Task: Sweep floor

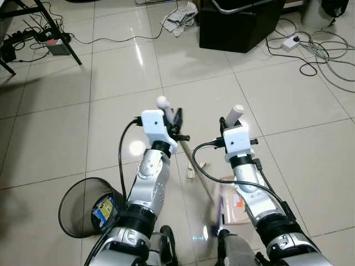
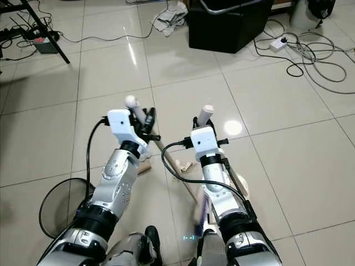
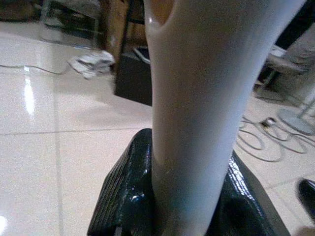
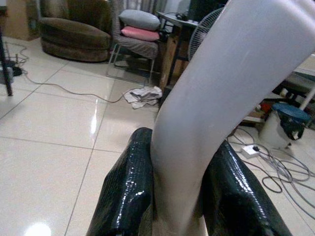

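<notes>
Gripping pale handles, left gripper [image 1: 176,123] clamps the broom handle [image 1: 194,165]; right gripper [image 4: 172,196] clamps the dustpan handle [image 1: 237,112]

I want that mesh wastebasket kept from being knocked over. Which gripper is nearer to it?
Left. The left gripper is up and to the right of the wastebasket, which sits beside that arm. The right gripper is farther right still.

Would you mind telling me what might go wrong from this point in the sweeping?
The left gripper and right gripper, each shut on a white plastic handle, work side by side; their tools may clash. The black mesh wastebasket beside the left arm may get tipped.
</notes>
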{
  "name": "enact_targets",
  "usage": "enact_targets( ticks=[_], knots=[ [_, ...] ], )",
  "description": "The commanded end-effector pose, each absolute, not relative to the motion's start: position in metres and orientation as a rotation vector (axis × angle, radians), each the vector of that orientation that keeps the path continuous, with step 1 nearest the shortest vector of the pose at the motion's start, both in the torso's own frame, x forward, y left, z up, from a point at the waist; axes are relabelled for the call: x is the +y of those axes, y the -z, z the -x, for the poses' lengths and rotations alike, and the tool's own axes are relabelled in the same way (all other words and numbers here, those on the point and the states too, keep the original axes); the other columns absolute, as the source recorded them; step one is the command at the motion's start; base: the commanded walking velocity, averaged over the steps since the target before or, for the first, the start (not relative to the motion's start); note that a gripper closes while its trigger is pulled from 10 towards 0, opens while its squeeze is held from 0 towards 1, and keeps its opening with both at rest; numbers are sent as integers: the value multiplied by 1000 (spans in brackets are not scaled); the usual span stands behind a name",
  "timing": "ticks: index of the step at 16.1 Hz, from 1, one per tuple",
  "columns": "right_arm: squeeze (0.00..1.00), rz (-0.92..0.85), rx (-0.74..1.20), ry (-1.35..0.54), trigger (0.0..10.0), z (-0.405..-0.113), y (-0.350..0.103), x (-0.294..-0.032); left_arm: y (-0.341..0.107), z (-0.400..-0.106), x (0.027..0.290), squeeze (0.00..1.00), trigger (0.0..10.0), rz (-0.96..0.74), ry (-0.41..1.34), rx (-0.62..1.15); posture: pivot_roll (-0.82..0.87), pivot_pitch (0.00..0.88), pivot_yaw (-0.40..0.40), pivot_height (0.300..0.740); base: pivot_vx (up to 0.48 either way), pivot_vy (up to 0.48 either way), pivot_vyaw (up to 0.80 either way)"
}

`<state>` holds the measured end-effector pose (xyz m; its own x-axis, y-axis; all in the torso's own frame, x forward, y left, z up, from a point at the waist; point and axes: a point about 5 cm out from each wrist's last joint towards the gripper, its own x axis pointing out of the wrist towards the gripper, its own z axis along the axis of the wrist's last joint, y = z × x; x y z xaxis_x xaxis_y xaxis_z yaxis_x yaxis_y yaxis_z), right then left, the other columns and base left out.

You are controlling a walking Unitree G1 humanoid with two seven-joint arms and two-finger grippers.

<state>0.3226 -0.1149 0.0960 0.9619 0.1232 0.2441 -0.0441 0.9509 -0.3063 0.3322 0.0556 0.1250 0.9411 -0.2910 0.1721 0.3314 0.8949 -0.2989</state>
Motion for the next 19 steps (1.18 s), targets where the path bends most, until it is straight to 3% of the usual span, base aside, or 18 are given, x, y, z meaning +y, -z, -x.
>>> enact_targets(
  ticks=[1,6,19],
  knots=[
    [0,196,-172,-105,10000,-313,-76,-101,-129,-323,23,0,10000,443,395,-104,21,268,156,740,0,0,0],
    [0,106,-212,-98,10000,-317,-87,-102,-131,-321,27,0,10000,480,407,-89,16,250,148,740,0,0,0],
    [0,23,-237,-81,10000,-312,-91,-116,-163,-340,74,0,10000,414,485,-166,18,227,146,740,0,0,0]
  ],
)
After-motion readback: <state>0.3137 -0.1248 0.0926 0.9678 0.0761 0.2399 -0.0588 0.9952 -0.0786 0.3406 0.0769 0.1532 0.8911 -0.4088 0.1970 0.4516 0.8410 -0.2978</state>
